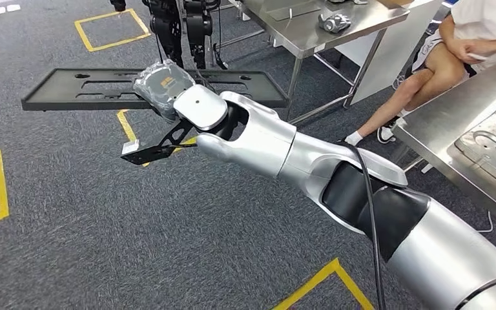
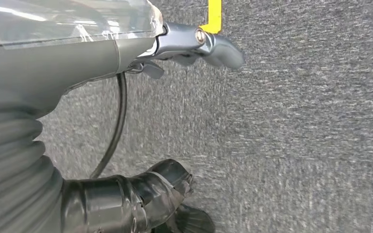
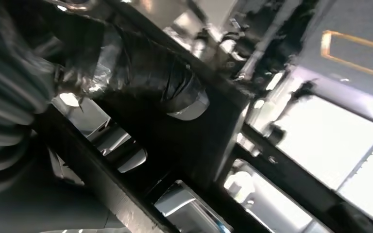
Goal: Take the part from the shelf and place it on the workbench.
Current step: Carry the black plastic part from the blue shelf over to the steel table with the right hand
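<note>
Right hand [image 1: 163, 87] grips the long flat black slotted part [image 1: 103, 87] above grey carpet [image 1: 135, 226], steel workbench [image 1: 452, 123] and seated person [image 1: 452, 51] nearby; left hand [image 2: 141, 204] open.

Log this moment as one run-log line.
right hand: holds long black slotted part above carpet | left hand: hangs over carpet, holds nothing | steel workbench: to the right, part not yet placed

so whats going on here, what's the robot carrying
The robot's right hand grips a long flat black part, holding it level in the air above the grey carpet. Steel workbenches stand to the right, and a person sits between them. The part is not yet on a bench. The left hand hangs over the carpet, holding nothing.
</note>
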Controlling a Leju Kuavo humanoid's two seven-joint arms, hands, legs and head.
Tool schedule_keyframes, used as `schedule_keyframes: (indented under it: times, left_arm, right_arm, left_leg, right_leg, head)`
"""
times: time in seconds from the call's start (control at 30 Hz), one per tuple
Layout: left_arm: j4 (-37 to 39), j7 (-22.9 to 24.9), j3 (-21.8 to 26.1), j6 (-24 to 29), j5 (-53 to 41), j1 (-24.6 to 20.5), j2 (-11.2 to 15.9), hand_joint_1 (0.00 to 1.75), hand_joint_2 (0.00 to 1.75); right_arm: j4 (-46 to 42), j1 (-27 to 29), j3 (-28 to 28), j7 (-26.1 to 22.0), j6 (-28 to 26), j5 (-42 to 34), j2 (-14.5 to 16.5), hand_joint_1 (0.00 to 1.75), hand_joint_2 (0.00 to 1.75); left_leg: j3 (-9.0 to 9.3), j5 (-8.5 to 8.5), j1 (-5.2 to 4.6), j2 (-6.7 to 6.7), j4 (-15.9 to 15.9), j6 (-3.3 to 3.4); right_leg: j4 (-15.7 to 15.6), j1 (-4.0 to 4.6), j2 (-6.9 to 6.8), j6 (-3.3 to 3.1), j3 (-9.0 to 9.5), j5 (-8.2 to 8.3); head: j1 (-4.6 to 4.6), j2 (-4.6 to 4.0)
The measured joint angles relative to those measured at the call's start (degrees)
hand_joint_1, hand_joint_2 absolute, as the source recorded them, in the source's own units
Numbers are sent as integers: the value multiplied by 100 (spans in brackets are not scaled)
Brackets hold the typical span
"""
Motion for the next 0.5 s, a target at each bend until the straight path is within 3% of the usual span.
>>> schedule_keyframes:
  times: [0.03,0.1,0.17,0.2,0.23,0.27,0.33,0.4,0.43,0.5]
  left_arm:
    - [0,3,8,-3,-8,-4,0,0,175]
    - [0,9,37,-6,-40,3,3,0,175]
    - [0,22,77,-5,-72,13,15,0,175]
    - [0,28,89,-5,-85,13,22,0,175]
    - [0,34,95,-5,-98,11,28,0,175]
    - [0,36,96,-5,-109,8,31,0,175]
    - [0,37,97,-7,-126,8,28,0,175]
    - [0,35,98,-16,-150,10,23,0,175]
    - [0,31,98,-20,-159,8,21,0,175]
    - [0,13,98,-25,-177,-7,19,0,175]
  right_arm:
    - [10,-8,-1,5,-4,5,-1,175,175]
    - [31,-23,-1,19,-17,22,8,175,175]
    - [53,-8,1,24,-27,39,28,175,175]
    - [66,6,1,24,-31,45,36,175,175]
    - [80,17,2,24,-33,50,40,175,175]
    - [93,22,2,24,-38,55,41,175,175]
    - [117,16,2,25,-51,66,48,175,175]
    - [135,-1,2,25,-68,73,70,175,175]
    - [146,-8,2,25,-74,75,82,175,175]
    - [166,-14,0,25,-78,78,97,175,175]
  left_leg:
    - [25,18,1,75,-43,42]
    - [64,31,-13,223,-99,101]
    - [72,14,-34,377,-108,124]
    - [77,0,-38,453,-108,128]
    - [89,-15,-40,523,-107,127]
    - [112,-34,-42,588,-107,123]
    - [176,-85,-54,706,-110,93]
    - [222,-133,-70,829,-116,45]
    - [240,-150,-76,899,-124,17]
    - [285,-202,-74,985,-97,-41]
  right_leg:
    - [97,11,-151,28,-50,-60]
    - [627,20,-574,77,-312,-330]
    - [1308,-11,-747,116,-677,-578]
    - [1460,-27,-767,125,-770,-581]
    - [1407,-38,-782,126,-755,-486]
    - [1132,-39,-815,114,-619,-307]
    - [336,32,-1046,44,-200,14]
    - [-101,132,-1226,-36,30,89]
    - [-123,167,-1210,-61,44,65]
    - [-193,152,-1056,-107,94,73]
  head:
    - [-1,1]
    - [1,0]
    - [2,0]
    - [1,0]
    - [2,-1]
    - [2,-1]
    - [2,0]
    - [1,1]
    - [1,1]
    - [1,1]
